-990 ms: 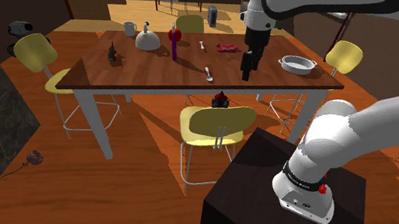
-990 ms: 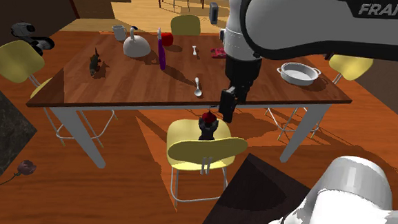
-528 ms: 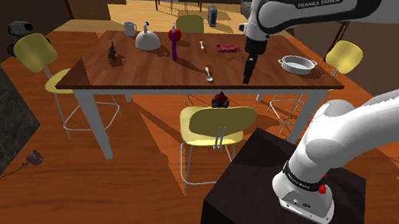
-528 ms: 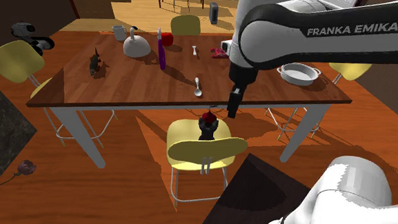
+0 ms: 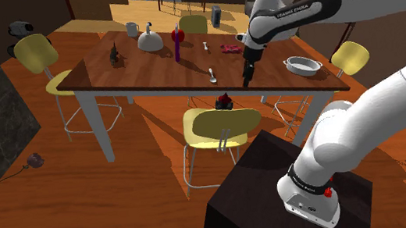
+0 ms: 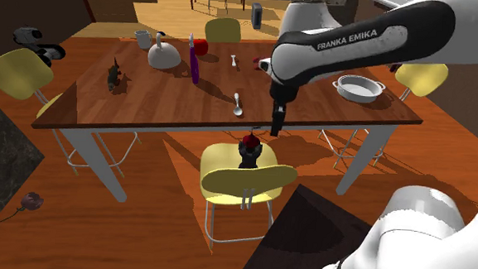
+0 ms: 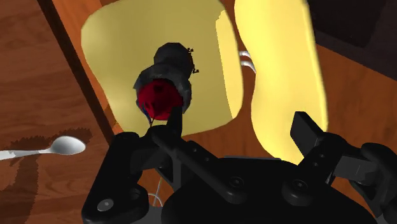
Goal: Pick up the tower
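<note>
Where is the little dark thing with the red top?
The tower stands on the yellow chair by the table's near edge, lower left of the gripper in the second exterior view.

White arm (image 5: pixel 366 106), dark joints, "FRANKA EMIKA" lettering.

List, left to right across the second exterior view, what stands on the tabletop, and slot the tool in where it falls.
dark figurine → white mug → white kettle → purple upright stick → white spoon → tool → white bowl
</note>
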`<move>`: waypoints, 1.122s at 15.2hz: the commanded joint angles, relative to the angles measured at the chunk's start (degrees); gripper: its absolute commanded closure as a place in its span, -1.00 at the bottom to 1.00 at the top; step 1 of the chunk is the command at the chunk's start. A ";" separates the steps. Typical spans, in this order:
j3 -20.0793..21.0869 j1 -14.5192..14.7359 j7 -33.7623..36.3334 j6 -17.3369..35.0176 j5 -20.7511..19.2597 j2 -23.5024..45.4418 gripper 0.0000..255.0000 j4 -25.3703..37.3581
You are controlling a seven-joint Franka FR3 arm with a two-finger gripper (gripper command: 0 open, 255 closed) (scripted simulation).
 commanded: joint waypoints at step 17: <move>-9.74 4.96 -42.15 14.51 30.41 34.55 -1.00 13.15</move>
